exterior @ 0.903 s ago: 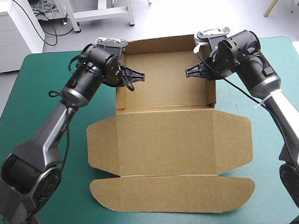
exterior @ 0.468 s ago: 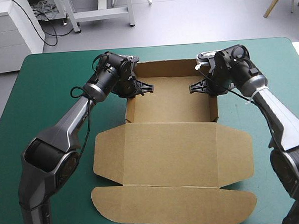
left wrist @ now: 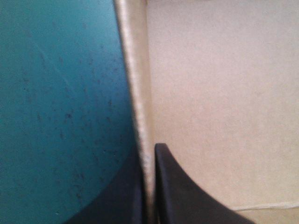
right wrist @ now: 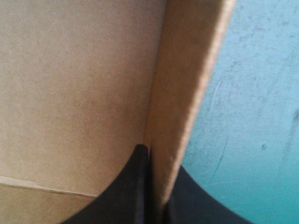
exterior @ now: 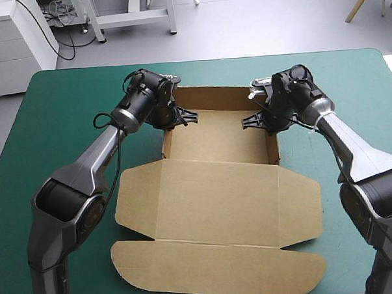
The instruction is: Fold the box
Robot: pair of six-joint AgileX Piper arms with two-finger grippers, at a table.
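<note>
**Spotter:** What have your grippers got?

**Operator:** My left gripper (exterior: 183, 115), two black fin-shaped fingers, is pinching the left side wall (left wrist: 133, 70) of the brown cut-board box (exterior: 204, 186). My right gripper (exterior: 252, 120) nips the right wall (right wrist: 187, 70) the same way, one finger inside the tray (exterior: 215, 136) and one outside.

**Spotter:** How would you run this step?

**Operator:** I judge I'm squaring the tray. I'd hold both walls upright and move the arms together so the board doesn't skew. I'd press low, near the fold lines, so the tucked walls seat rather than spring back.

**Spotter:** And the box itself?

**Operator:** It sits mid-table on the teal-green table cover (exterior: 64, 100). The tray is toward the far edge with its walls raised. The lid (exterior: 250, 203) lies flat toward me, with its side flaps (exterior: 136, 195) and long rounded tuck flap (exterior: 221, 266) spread out.
</note>
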